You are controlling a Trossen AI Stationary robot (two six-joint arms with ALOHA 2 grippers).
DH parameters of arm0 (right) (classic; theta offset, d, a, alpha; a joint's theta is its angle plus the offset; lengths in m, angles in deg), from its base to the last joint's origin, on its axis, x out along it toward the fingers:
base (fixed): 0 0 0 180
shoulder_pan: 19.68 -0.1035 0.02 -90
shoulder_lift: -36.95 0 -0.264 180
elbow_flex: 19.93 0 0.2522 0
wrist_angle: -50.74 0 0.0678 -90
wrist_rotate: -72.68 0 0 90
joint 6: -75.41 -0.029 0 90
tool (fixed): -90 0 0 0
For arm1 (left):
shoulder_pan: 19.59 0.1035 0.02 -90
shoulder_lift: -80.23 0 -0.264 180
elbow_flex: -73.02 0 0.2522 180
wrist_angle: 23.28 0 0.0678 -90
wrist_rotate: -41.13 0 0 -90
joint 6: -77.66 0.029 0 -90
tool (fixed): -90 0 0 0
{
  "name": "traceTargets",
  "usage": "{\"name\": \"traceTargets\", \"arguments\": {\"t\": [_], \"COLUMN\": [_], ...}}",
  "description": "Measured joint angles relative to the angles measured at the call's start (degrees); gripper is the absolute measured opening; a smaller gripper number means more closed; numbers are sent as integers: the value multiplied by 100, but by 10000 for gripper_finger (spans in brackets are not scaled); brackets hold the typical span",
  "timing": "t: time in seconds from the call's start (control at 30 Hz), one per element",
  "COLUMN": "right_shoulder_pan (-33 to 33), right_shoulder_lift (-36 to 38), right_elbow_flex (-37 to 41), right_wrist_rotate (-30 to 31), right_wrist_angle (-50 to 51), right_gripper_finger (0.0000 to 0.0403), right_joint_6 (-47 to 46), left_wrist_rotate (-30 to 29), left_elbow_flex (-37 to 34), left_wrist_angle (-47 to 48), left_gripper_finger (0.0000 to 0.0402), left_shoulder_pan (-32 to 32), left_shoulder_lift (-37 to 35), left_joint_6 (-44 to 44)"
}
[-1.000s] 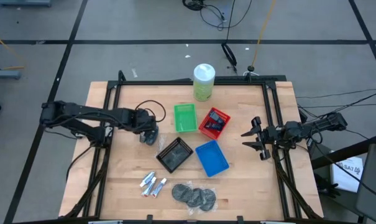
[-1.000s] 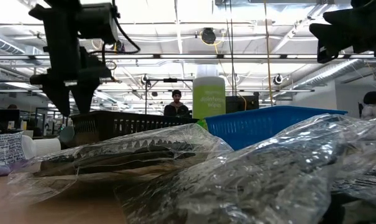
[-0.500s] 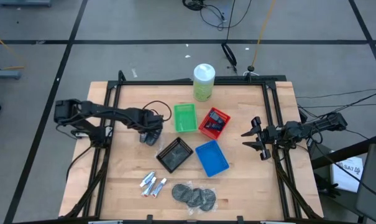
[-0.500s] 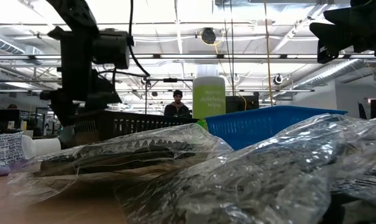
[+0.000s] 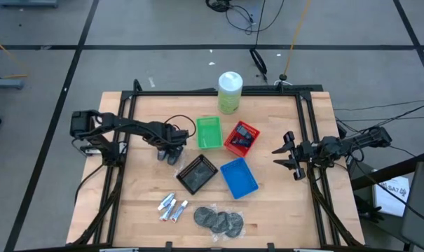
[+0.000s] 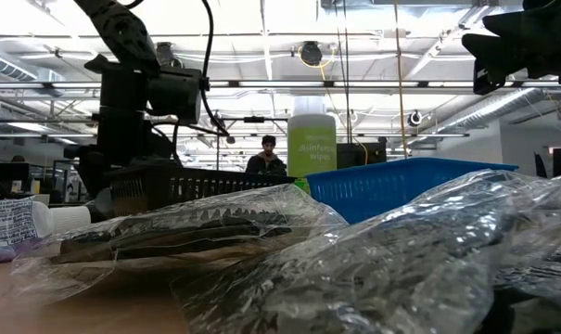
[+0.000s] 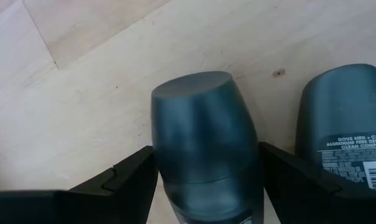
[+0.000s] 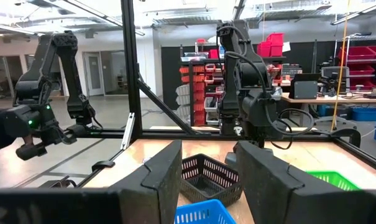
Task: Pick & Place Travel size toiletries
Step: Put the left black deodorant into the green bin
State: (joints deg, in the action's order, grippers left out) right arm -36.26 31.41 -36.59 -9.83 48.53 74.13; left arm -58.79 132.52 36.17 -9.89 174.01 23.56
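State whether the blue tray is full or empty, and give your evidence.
Empty: in the high view the blue tray shows only its bare blue floor.

The left arm (image 5: 120,127) now folds in closer to the table's left edge, and its gripper (image 5: 168,150) sits lower than a second ago, fingers (image 7: 122,183) straddling one dark bottle (image 7: 203,140) on the wood

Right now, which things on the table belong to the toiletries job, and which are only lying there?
Belong to the job:
- two dark grey bottles, the left gripper open around one
- white tubes
- grey discs
- green tray
- red tray
- black tray
- blue tray

Only lying there:
- pale-green canister
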Motion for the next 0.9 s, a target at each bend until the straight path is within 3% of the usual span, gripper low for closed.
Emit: {"name": "traceTargets", "arguments": {"t": [0.6,0.83,0.9], "right_shoulder_pan": [0,-2,-2], "right_shoulder_lift": [0,0,0], "right_elbow_flex": [0,0,0], "right_wrist_rotate": [0,0,2], "right_wrist_angle": [-4,-4,-7], "right_gripper_finger": [142,141,141], "right_joint_6": [-24,-103,-105], "left_wrist_rotate": [-229,-226,-239], "left_elbow_flex": [-15,-15,-15], "left_wrist_angle": [24,26,31], "left_gripper_finger": [270,200,197], "left_shoulder_pan": [-122,-125,-125], "left_shoulder_lift": [-5,-3,-2], "left_joint_6": [-378,-105,-105]}}
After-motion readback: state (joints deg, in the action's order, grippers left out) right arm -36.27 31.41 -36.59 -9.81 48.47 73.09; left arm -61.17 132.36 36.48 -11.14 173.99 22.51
